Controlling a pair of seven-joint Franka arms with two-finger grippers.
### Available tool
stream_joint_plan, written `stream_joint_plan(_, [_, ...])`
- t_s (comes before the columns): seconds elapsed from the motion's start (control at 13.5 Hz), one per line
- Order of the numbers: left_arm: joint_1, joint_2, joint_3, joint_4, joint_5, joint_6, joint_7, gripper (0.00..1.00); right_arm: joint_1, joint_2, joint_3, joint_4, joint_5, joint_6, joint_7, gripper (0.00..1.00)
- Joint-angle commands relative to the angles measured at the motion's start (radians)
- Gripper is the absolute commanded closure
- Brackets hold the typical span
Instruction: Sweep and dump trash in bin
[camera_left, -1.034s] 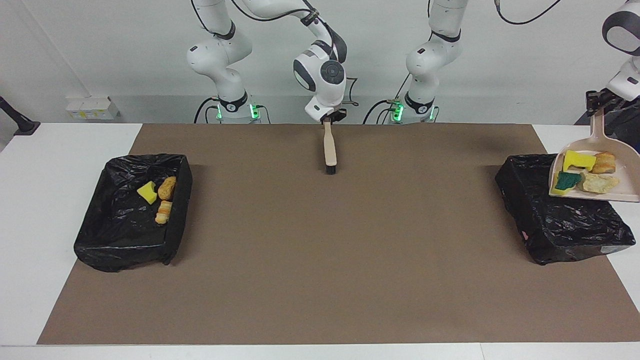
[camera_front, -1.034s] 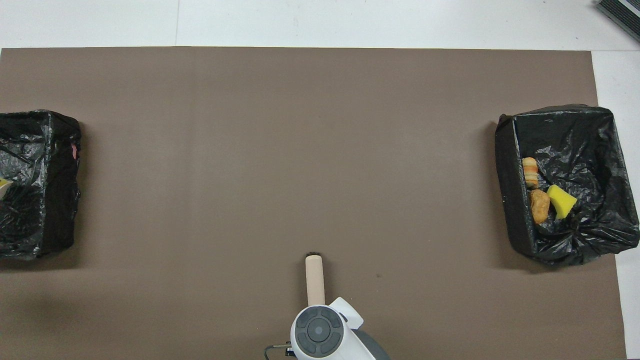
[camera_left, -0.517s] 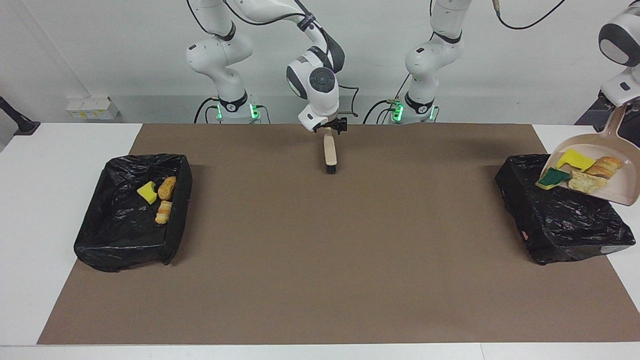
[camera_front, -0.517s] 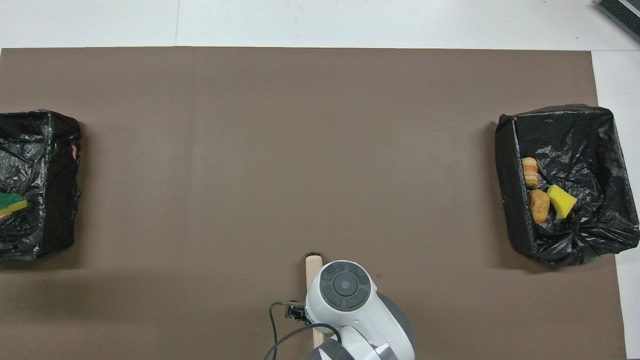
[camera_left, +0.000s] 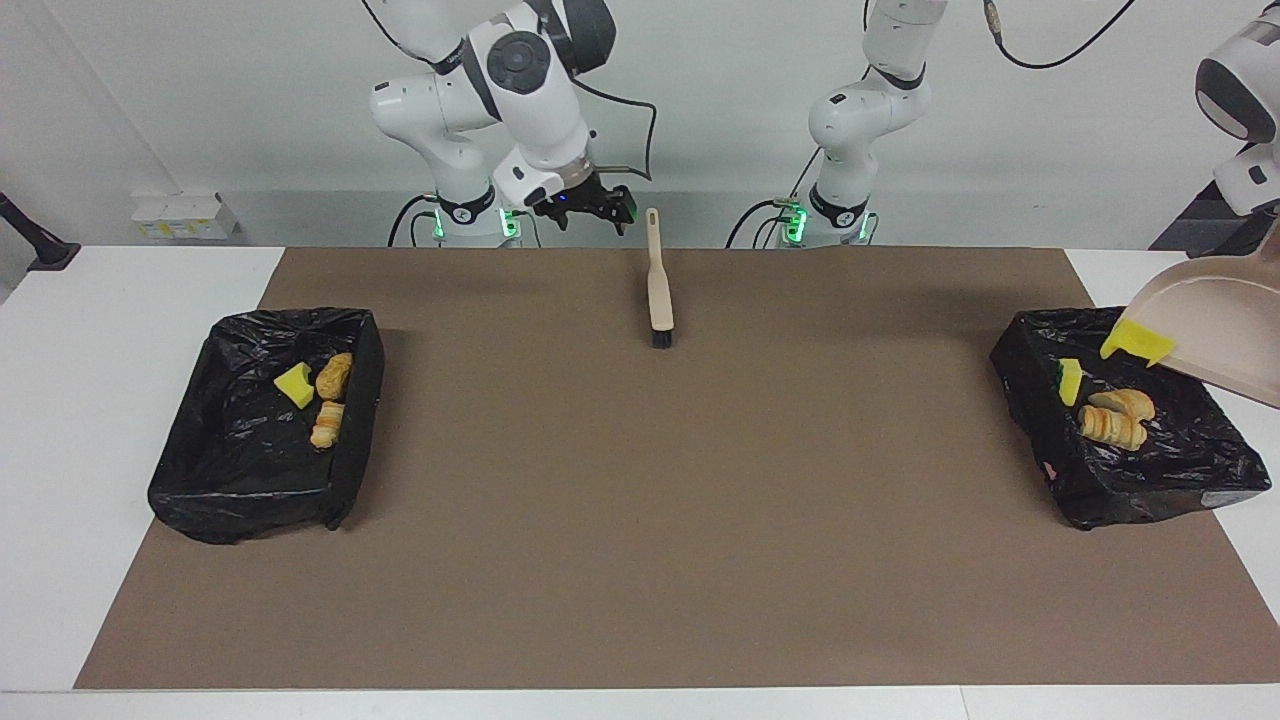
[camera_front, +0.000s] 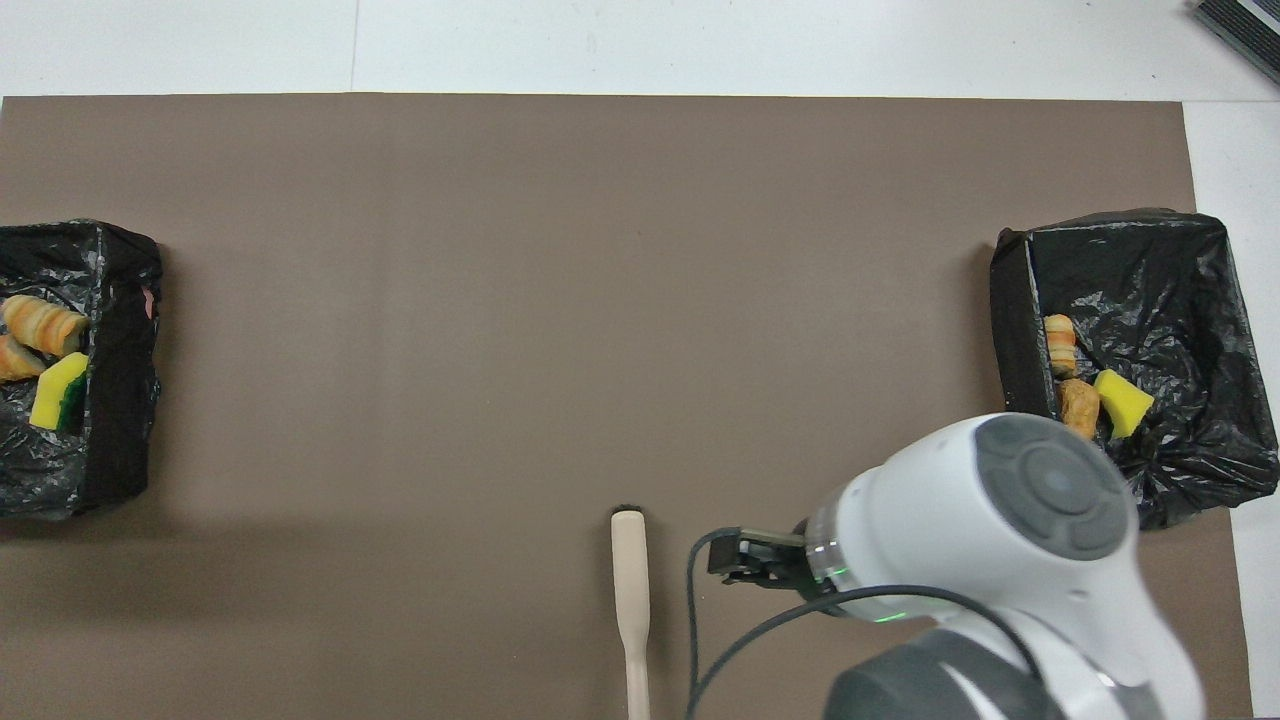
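Observation:
A beige dustpan (camera_left: 1222, 318) hangs steeply tilted over the black-lined bin (camera_left: 1030, 365) at the left arm's end. Its handle runs out of view toward the left gripper, which is shut on it. One yellow sponge (camera_left: 1137, 340) of the trash sits at the pan's lip. In that bin lie a yellow-green sponge (camera_left: 1070, 381) and two bread lumps (camera_left: 1113, 420), which also show in the overhead view as bread lumps (camera_front: 40, 325) and a sponge (camera_front: 55, 392). My right gripper (camera_left: 600, 207) is open and raised beside the handle of the brush (camera_left: 657, 290), apart from it.
A second black-lined bin (camera_left: 190, 470) at the right arm's end holds a yellow sponge (camera_left: 293, 385) and two bread lumps (camera_left: 334, 376). The brush (camera_front: 630, 580) lies flat on the brown mat (camera_left: 640, 520), close to the robots. The raised right arm hides part of the overhead view.
The right gripper opened, let go of the brush, then rose and swung sideways, out over the table. The left arm tipped the dustpan further, and most scraps slid into the bin below.

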Motion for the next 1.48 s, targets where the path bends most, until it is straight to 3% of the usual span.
stream_joint_plan(0.0, [-0.048,0.025,0.01,0.058,0.049,-0.027,0.016,1.0,-0.099,0.008,0.01,0.102,-0.077,-0.093,-0.047,0.0])
stream_joint_plan(0.37, [-0.097,0.028,0.01,0.063,0.101,-0.023,0.018,1.0,-0.21,0.055,0.011,0.258,-0.149,-0.142,-0.066,0.0])
stream_joint_plan(0.74, [-0.134,0.05,0.009,0.147,0.078,-0.059,0.029,1.0,-0.248,0.12,0.013,0.377,-0.266,-0.176,-0.143,0.0])
stream_joint_plan(0.89, [-0.134,0.042,0.009,0.181,-0.051,-0.087,0.029,1.0,-0.256,0.124,0.011,0.377,-0.274,-0.175,-0.164,0.0])
stream_joint_plan(1.03, [-0.133,0.027,0.013,0.19,-0.295,-0.165,-0.008,1.0,-0.267,0.124,0.011,0.385,-0.287,-0.173,-0.176,0.0])
stream_joint_plan(1.4, [-0.183,-0.025,0.0,0.137,-0.61,-0.246,-0.428,1.0,-0.305,0.124,0.011,0.385,-0.267,-0.149,-0.19,0.0])
